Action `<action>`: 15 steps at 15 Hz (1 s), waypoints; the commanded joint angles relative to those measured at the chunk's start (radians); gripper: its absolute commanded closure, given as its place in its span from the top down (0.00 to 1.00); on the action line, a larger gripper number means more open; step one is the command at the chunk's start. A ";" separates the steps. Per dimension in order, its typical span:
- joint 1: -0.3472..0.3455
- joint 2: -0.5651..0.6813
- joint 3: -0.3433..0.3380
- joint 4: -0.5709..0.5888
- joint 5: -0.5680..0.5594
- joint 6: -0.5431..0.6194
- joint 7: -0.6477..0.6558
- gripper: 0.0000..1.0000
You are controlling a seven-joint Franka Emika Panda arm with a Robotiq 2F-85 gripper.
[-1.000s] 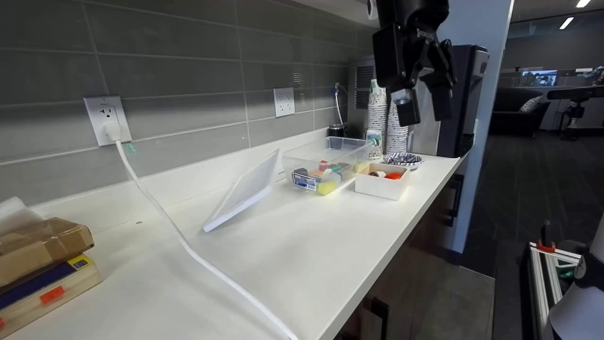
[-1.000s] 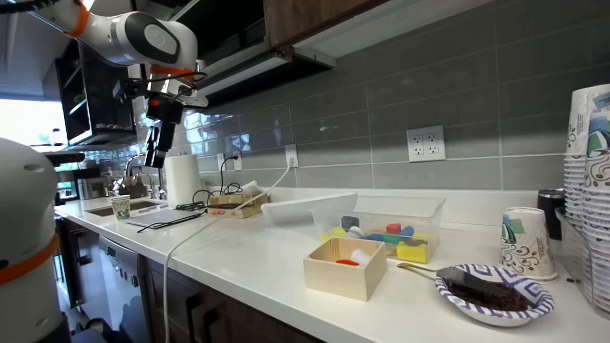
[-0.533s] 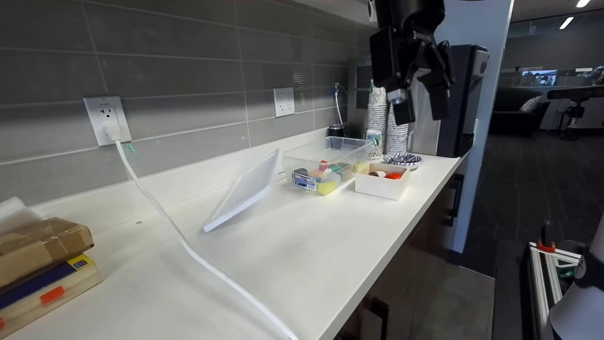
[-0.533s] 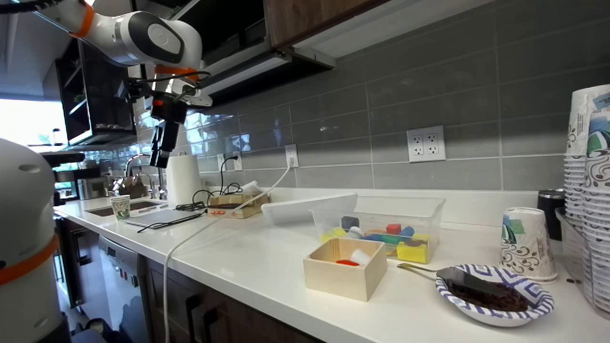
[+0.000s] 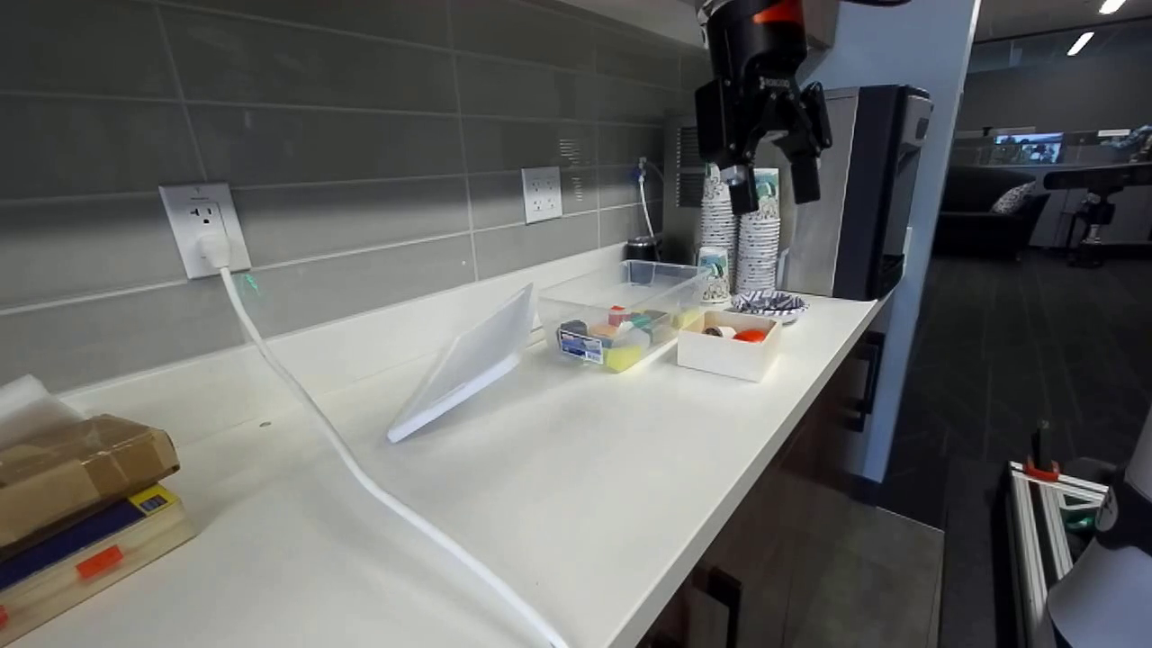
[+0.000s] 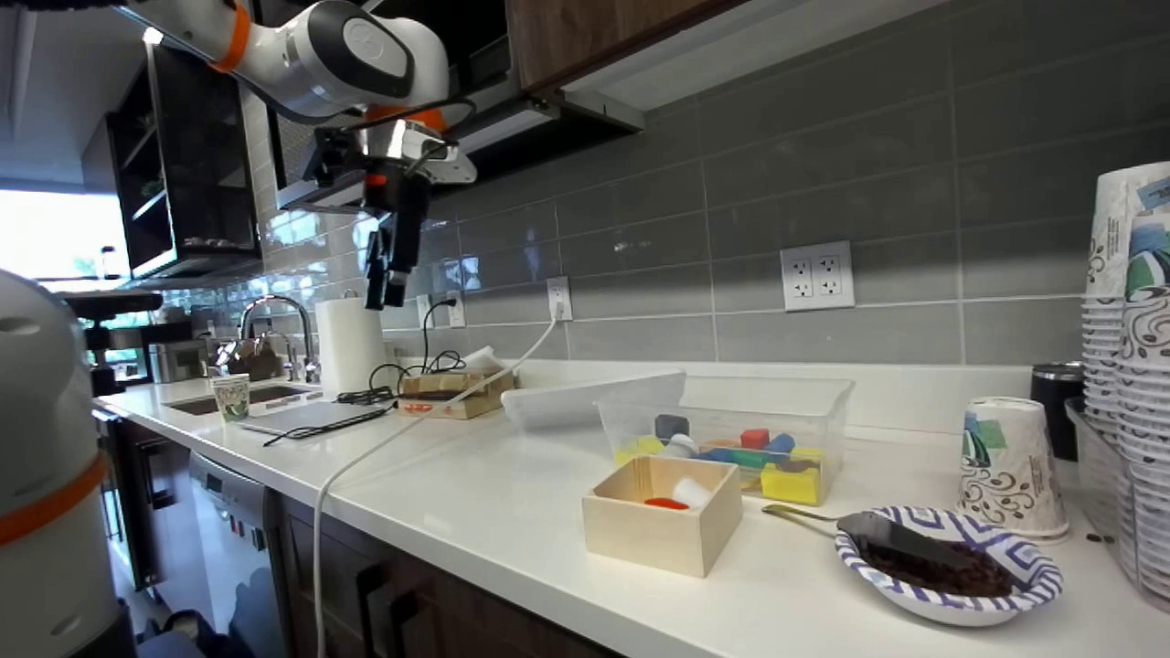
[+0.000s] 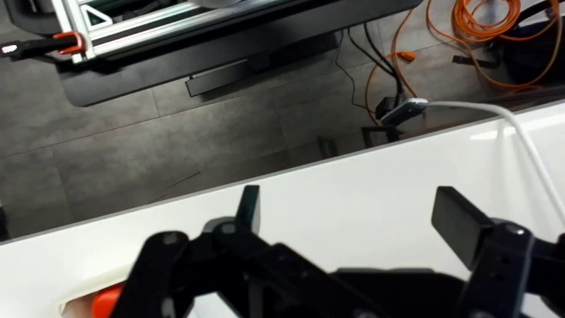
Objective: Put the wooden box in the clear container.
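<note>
The wooden box (image 5: 724, 357) is pale, shallow and open-topped. It stands upright on the counter in both exterior views (image 6: 640, 535), with a red thing and a white thing inside. In the wrist view part of it shows at the bottom left (image 7: 84, 286), partly hidden behind a finger. The clear container (image 5: 661, 281) stands beside the box, nearer the wall, in both exterior views (image 6: 827, 407); it holds several coloured blocks. I cannot tell whether the two touch. My gripper (image 5: 776, 194) is high above the counter, open and empty in the wrist view (image 7: 346, 210). It also shows in an exterior view (image 6: 385, 294).
A white lid-like tray (image 5: 477, 364) lies tilted near the wall. A white cable (image 5: 396, 504) crosses the counter. A patterned bowl (image 6: 951, 585) with a dark utensil and stacked paper cups (image 6: 1133, 411) stand beyond the box. A cabinet (image 6: 612, 37) hangs above.
My gripper has moved right in one exterior view and slightly left and up in another, staying open. The wooden box and the clear container have not moved.
</note>
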 commanded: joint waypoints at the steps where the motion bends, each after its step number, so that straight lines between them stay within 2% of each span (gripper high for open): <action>1: -0.045 0.125 -0.059 0.087 -0.081 0.066 -0.071 1.00; 8: -0.075 0.320 -0.164 0.114 -0.091 0.352 -0.187 1.00; 12: -0.097 0.416 -0.199 0.122 -0.112 0.443 -0.207 1.00; 15: -0.114 0.488 -0.220 0.141 -0.154 0.466 -0.222 1.00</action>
